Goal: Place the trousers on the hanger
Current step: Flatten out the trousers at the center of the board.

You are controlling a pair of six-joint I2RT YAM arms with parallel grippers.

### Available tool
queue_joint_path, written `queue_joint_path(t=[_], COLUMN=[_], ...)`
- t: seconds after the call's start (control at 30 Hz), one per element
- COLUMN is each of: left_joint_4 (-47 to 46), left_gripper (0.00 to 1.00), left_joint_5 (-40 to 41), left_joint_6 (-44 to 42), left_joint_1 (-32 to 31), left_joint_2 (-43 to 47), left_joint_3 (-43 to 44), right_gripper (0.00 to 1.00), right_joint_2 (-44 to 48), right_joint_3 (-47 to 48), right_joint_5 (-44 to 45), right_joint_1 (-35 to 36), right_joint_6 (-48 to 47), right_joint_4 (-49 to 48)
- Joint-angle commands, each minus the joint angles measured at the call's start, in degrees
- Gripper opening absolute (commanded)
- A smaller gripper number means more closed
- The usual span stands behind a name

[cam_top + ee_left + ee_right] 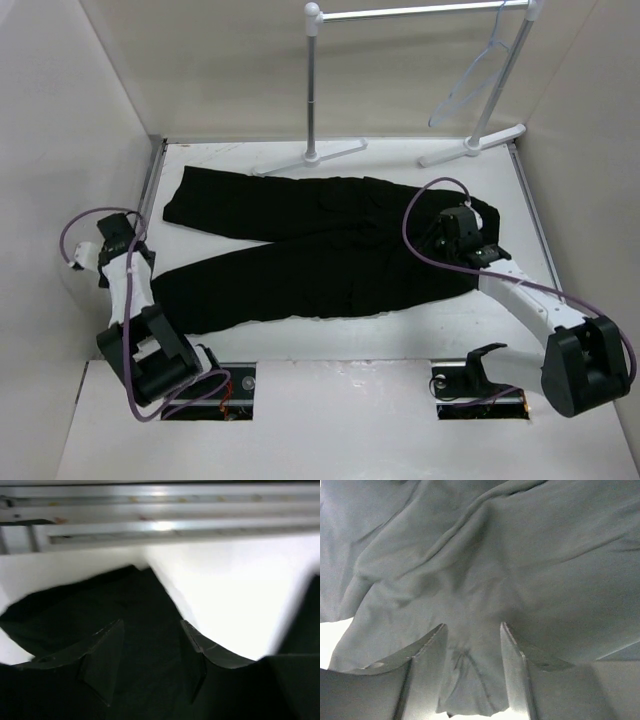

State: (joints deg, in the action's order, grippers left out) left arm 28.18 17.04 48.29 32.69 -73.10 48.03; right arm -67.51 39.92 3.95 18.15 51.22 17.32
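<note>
trousers (320,250) lie flat on the table (330,335) just in front of the rack (313,90). the hanger (462,85) hangs from the right end of the rack's bar. i judge this is the picking-up step. the left gripper (150,630) stands wide over the leg ends, away from the rack. the right gripper (472,632) is also apart, above the waist cloth, holding nothing. next i must pinch the waist firmly and raise it toward the rack.
</note>
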Motion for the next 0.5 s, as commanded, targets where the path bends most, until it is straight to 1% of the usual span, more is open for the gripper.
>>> queue_joint_path(t=[0.0, 0.03, 0.07, 0.1, 0.13, 0.2, 0.33, 0.47], left_joint_4=[0.3, 0.4, 0.5, 0.7, 0.4, -1.1, -6.5, -12.1], left_gripper=[0.47, 0.48, 0.49, 0.50, 0.50, 0.51, 0.53, 0.53], left_joint_5=[-1.6, -1.3, -1.7, -2.2, -2.7, -2.4, 0.4, 0.7], left_joint_6=[0.3, 0.0, 0.0, 0.0, 0.2, 0.5, 0.4, 0.6], left_joint_1=[-8.7, -12.3, -15.1, -17.1, -18.5, -19.5, -16.9, -14.9], left_joint_2=[5.1, 4.6, 3.0, 0.9, -1.3, -4.9, -9.2, -10.6], left_joint_3=[2.4, 2.5, 2.5, 2.2, 1.9, 0.9, -0.2, -0.4], right_gripper=[0.47, 0.42, 0.34, 0.25, 0.22, 0.20, 0.25, 0.27], right_joint_2=[-1.0, -1.2, -1.2, -1.1, -0.5, 1.2, 3.0, 3.2], right_joint_3=[2.5, 2.8, 2.9, 2.9, 2.7, 2.0, 0.9, -1.4], right_joint_5=[0.4, 0.6, 0.7, 0.6, 0.6, 0.7, -0.6, -0.7], right_joint_1=[-2.3, -2.6, -3.2, -3.7, -4.0, -4.2, -3.6, 0.6], right_joint_6=[-0.1, -0.2, -0.2, -0.2, -0.2, -0.2, -1.1, -1.9], right_joint_4=[-3.0, -3.1, -3.1, -2.6, -2.3, -1.9, -2.3, -2.6])
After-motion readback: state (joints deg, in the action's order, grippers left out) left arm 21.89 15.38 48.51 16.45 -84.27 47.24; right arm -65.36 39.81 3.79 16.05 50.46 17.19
